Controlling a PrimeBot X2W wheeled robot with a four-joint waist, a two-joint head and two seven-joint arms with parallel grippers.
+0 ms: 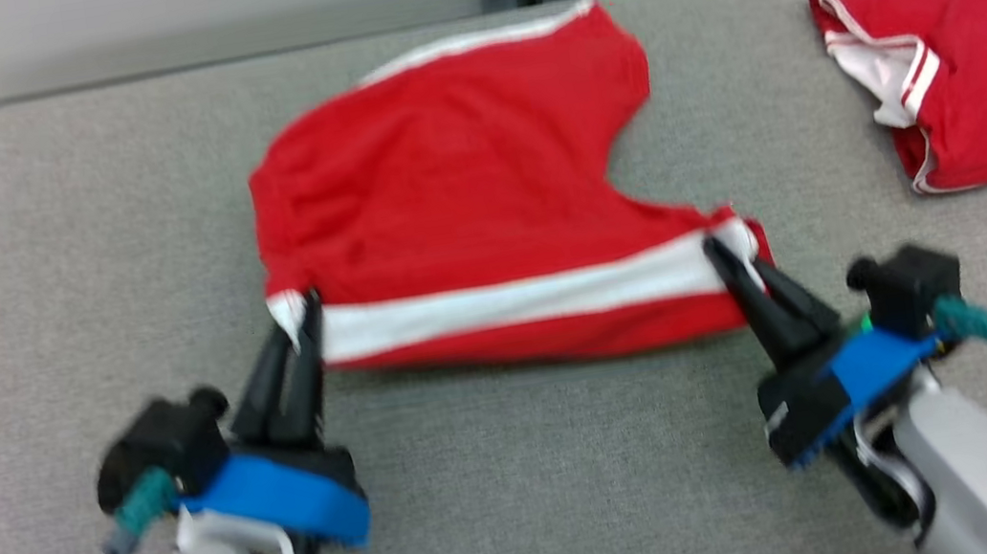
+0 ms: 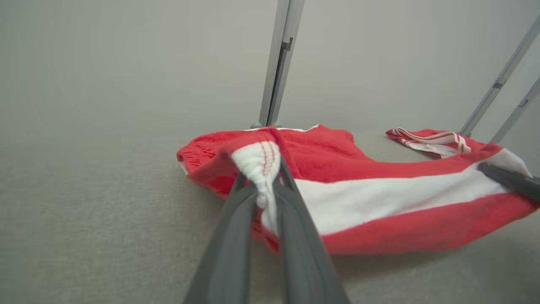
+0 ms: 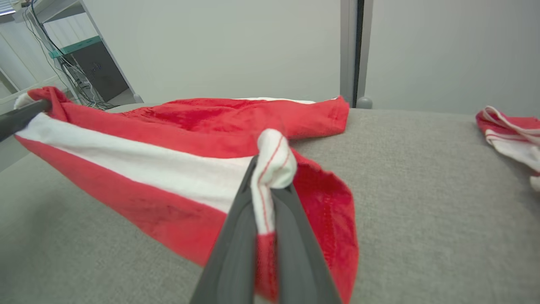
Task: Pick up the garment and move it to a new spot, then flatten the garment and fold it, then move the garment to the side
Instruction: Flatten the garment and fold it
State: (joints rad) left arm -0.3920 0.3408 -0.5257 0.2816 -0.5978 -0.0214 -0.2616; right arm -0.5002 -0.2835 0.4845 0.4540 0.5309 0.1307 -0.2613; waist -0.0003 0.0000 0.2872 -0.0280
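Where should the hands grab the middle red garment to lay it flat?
By the two ends of its white-striped edge, from the near side, one hand per corner. That edge runs straight, so held taut it spreads the garment. The left hand and right hand pinch those corners now.

looks like a robotics lab or test bay: grey felt-covered worktable [image 1: 525, 504], plain grey partition panels [image 2: 126, 63] joined by aluminium posts [image 3: 348, 50], a shelving rack [image 3: 90, 63] with tangled cables [image 3: 63, 69] off to one side.
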